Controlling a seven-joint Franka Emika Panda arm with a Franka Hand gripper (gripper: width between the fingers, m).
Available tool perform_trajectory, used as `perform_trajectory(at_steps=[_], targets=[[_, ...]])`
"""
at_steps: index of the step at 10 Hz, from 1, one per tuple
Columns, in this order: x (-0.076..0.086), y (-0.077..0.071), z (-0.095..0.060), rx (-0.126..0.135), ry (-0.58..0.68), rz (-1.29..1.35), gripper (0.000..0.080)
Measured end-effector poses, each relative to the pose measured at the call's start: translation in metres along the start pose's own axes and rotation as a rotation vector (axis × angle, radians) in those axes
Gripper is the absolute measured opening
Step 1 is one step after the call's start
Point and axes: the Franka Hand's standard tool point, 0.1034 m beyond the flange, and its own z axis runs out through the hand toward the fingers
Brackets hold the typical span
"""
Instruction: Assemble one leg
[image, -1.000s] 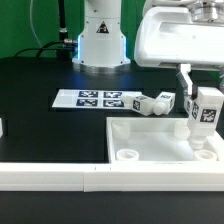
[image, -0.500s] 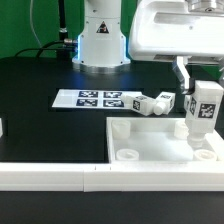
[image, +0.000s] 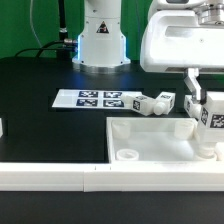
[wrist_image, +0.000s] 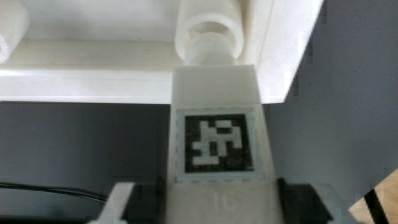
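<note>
Gripper (image: 207, 112): jaws closed on leg, one each side.
Leg (wrist_image: 217, 120): chunky white plastic peg, square body w/ b&w tag, narrower round end; held upright over panel's corner socket at exterior view's right; seating depth can't tell.
Panel (image: 150, 140): flat white, raised rim, round sockets.
Table (image: 40, 90): matte black.
Marker board (image: 95, 98): thin, white, tagged.

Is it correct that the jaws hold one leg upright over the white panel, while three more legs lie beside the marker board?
Not quite. The exterior view shows only two loose legs lying beside the marker board, not three. The rest holds: the gripper holds the leg upright over the white panel.
</note>
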Motion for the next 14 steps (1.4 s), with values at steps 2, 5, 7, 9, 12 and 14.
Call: perform_trajectory(at_steps=[2,5,7,9,12,14], targets=[[-0.005,0.001,0.004,-0.004,-0.008,-0.004,0.0285],[-0.012,0.003,0.010,-0.011,-0.020,-0.009,0.0285],[-0.016,0.003,0.014,-0.014,-0.018,-0.014,0.0285],[-0.015,0.003,0.014,-0.015,-0.012,-0.015,0.0285],[-0.015,0.005,0.014,-0.017,-0.015,-0.014,0.0383],[-0.015,0.005,0.014,-0.017,-0.015,-0.014,0.0519]])
